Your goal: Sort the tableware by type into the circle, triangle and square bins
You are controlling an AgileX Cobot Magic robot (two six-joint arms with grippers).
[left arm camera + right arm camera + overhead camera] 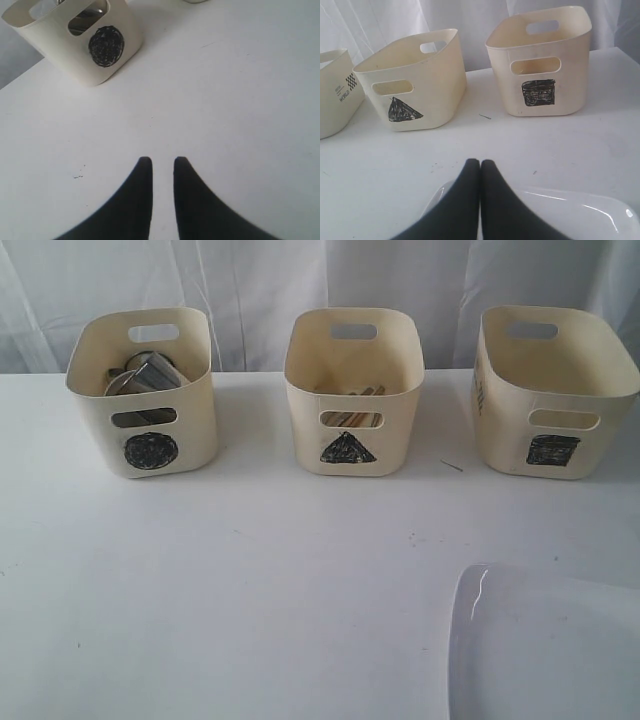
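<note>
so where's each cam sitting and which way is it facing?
Exterior: off the arms, faces the white table toward the circle bin, triangle bin, square bin and curtain; white plate nearest; no robot part shows.
Left wrist: on the left arm, looks past the left tool, slightly parted, at the circle bin.
Right wrist: on the right arm, looks past the shut right tool, over the white plate, at the triangle and square bins.
Shared: exterior and right wrist both show the plate and those two bins.

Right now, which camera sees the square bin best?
The right wrist view: the square bin shows whole and close. The exterior view clips its side; the left wrist view misses it.
</note>
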